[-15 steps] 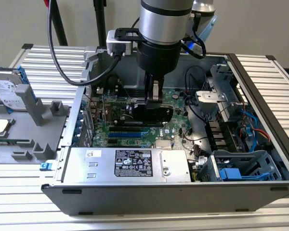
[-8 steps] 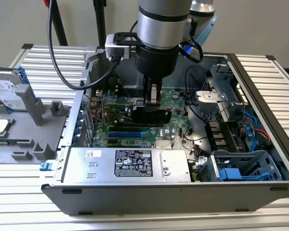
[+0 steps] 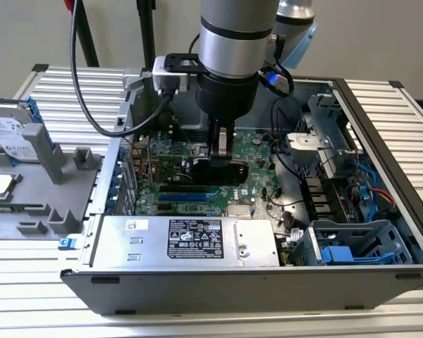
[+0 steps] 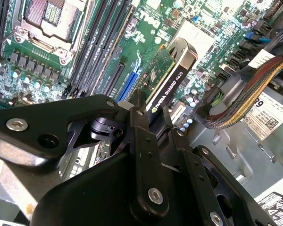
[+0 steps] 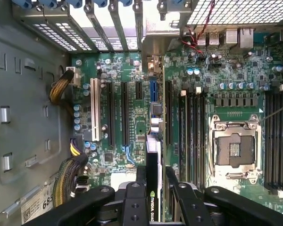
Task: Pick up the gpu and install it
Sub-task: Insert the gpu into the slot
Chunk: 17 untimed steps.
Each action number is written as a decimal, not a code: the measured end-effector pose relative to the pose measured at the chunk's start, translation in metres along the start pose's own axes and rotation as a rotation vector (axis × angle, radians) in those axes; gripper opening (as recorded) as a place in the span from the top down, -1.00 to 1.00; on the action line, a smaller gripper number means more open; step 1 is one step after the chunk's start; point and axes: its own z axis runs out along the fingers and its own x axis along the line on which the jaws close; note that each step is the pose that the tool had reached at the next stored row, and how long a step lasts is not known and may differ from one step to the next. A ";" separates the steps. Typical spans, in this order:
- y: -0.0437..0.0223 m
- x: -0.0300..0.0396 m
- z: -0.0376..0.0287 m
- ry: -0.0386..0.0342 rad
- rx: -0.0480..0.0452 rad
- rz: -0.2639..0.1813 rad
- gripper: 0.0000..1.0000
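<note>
Above the motherboard [image 3: 250, 179], the pincer [image 3: 223, 151] grips the gpu [image 3: 215, 171].

Inside the open grey metal computer case [image 3: 381, 271], the black two-fingered gripper [image 3: 223, 144] hangs over the large green motherboard [image 3: 257, 186], clamped on the flat black-and-green gpu [image 3: 215, 171]. Obstacles: the silver power supply box [image 3: 190, 239] on the near side; the grey drive cage [image 3: 324, 130] and loose black cables [image 3: 285, 158] toward the exterior view's right. In the first wrist view, the long black expansion slots [image 5: 125, 113] lie uncovered, with open room above them.
</note>
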 end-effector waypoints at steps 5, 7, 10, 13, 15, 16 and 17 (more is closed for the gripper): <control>0.0034 0.0001 0.0039 -0.0001 -0.0018 0.000 1.00; 0.0050 0.0002 0.0053 0.0001 -0.0029 0.000 1.00; 0.0085 0.0003 0.0084 0.0002 -0.0040 0.000 1.00; 0.0118 0.0005 0.0114 0.0003 -0.0056 0.000 1.00; 0.0138 0.0005 0.0131 0.0002 -0.0069 0.000 1.00; 0.0150 0.0006 0.0141 0.0003 -0.0075 0.000 1.00; 0.0161 0.0006 0.0153 0.0002 -0.0080 0.000 1.00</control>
